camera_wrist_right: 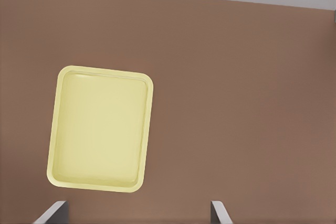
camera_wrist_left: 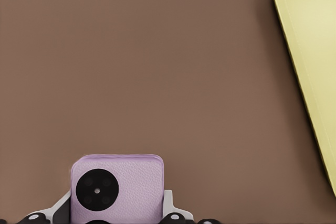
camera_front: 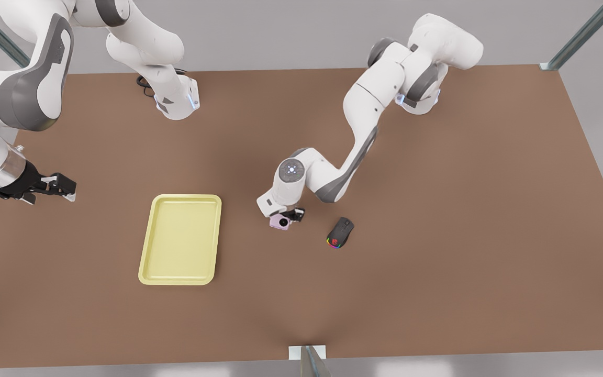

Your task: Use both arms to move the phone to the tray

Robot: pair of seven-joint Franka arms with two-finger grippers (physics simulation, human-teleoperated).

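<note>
Near the middle of the brown bench (camera_front: 437, 209), we see the small pale pink, nearly square phone (camera_front: 279, 222) pinched in our left pincer (camera_front: 287, 218), whose white arm reaches in from the far side. From the left wrist view the phone (camera_wrist_left: 118, 188) sits between the two fingers (camera_wrist_left: 169, 205), its black round camera circle facing us, and the fingers press its two side edges. We cannot tell whether the phone rests on the bench or is lifted just off it.

Just beside it, toward the front view's right, lies a black mouse with rainbow lights (camera_front: 340, 232), apart from the phone.

Toward the front view's left lies the pale yellow rectangular shallow tray (camera_front: 181, 239) with rounded corners and a raised rim, well apart from the phone.

Our right pincer (camera_front: 63, 187) waits at the front view's left edge, above the bench and beside the tray, its fingers (camera_wrist_right: 220, 213) spread wide; its wrist view looks down on the tray (camera_wrist_right: 100, 128).
</note>
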